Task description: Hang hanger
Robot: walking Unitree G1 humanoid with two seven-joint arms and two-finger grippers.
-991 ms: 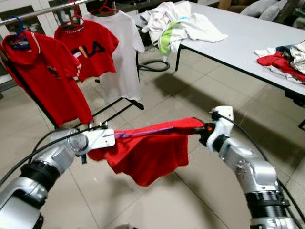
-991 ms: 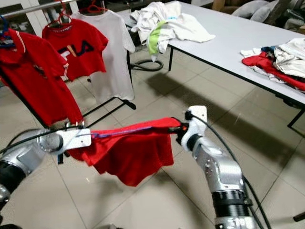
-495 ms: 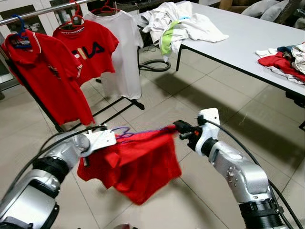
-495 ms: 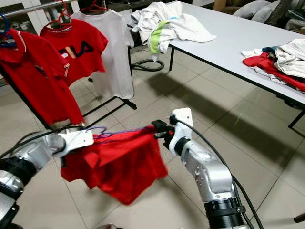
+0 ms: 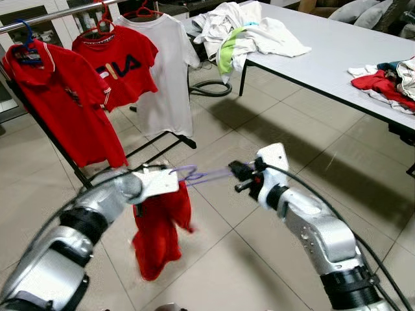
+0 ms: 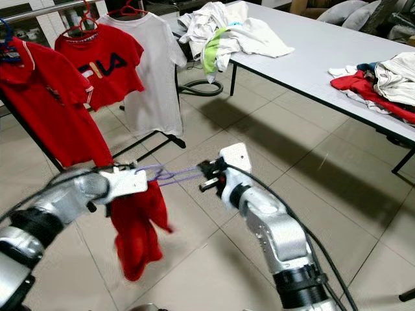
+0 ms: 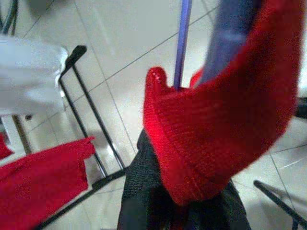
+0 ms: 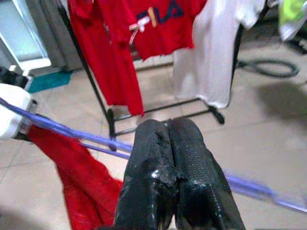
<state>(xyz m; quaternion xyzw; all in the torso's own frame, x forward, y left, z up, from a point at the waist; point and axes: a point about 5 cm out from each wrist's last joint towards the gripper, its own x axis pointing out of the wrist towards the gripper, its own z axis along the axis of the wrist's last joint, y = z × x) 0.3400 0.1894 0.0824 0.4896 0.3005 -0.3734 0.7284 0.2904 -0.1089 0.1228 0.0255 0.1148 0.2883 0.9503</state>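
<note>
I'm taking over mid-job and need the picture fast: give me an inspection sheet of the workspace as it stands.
Surface: pale tiled floor.
Job's things: thin purple hanger spans both grippers; red shirt hangs bunched at its left end; black clothes rack carries two red shirts and a white one.
Clutter: clothes heaps on grey table.
Grippers: left gripper shut on shirt collar; right gripper shut on nothing.
Cables: black lead along right arm; black hose coiled on floor.
Surroundings: white cabinets; grey cushions beyond table.

A pile of pale clothes (image 5: 249, 32) lies at the table's (image 5: 337, 52) near-left corner; red and white garments (image 5: 389, 78) sit at its right edge. A dark hose (image 5: 211, 87) coils on the tiled floor (image 5: 272, 129).
</note>
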